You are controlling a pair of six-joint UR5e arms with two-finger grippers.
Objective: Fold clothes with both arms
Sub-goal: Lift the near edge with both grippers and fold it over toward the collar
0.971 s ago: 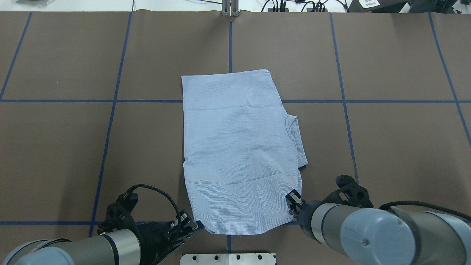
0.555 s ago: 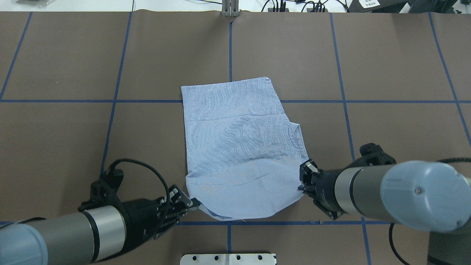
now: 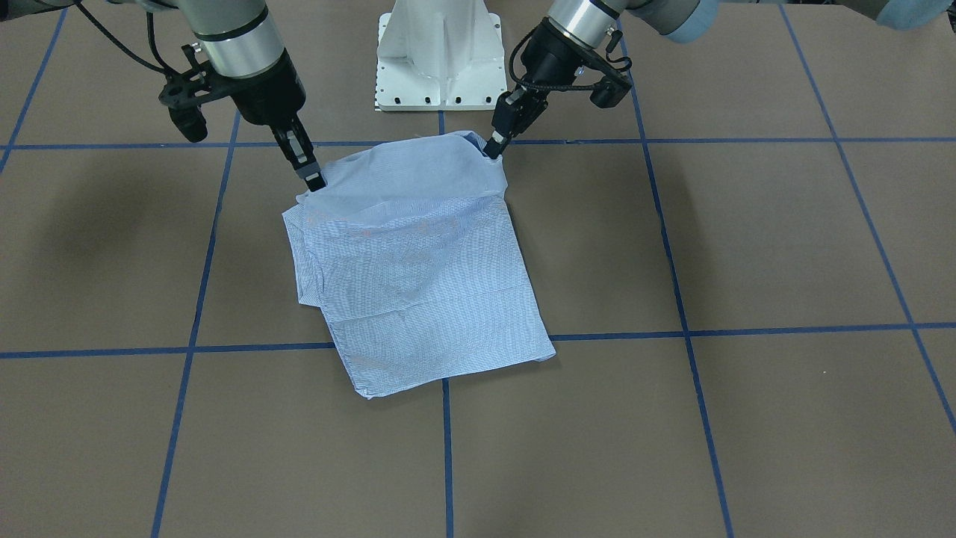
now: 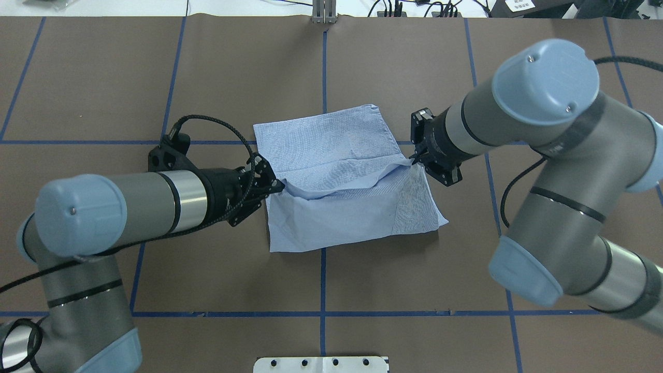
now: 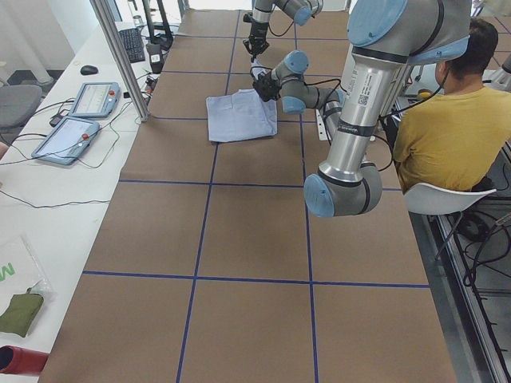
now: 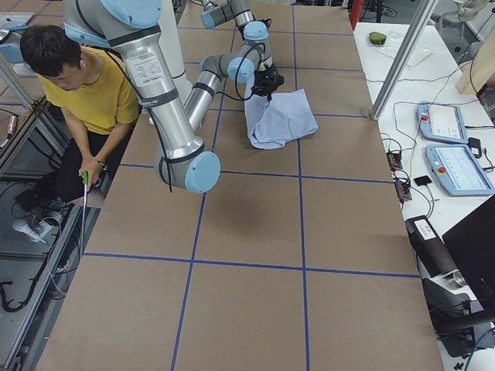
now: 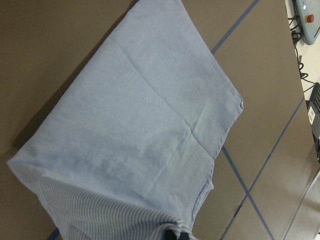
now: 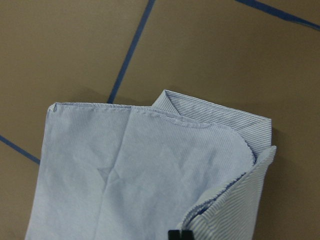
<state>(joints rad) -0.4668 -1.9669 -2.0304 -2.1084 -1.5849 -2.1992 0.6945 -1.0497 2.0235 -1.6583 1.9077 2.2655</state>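
Where the left claw [image 4: 280, 185] meets the cloth, we see its black tips pinched on one corner of the shirt [image 4: 336, 150]. In the left wrist view those tips show only as a dark spot at the bottom edge, with striped fabric bunched against them. The right claw [image 4: 413, 160] is likewise clenched on the opposite corner of the same edge, and its wrist view shows the hem curling up into its tips.

Between the two claws we find the gripped edge raised off the worktop [image 4: 103, 77] and sagging in the middle. From that raised edge a layer of cloth slopes down towards the robot. The far part of the shirt lies flat beyond it.

The shirt sits near the middle of the worktop, across the centre blue tape line [image 4: 324, 67]. The left arm [image 4: 150, 199] reaches in low from its side, and the right arm [image 4: 518, 119] bends over from the other. In the front-facing view the white pedestal [image 3: 437, 52] stands just behind the shirt.
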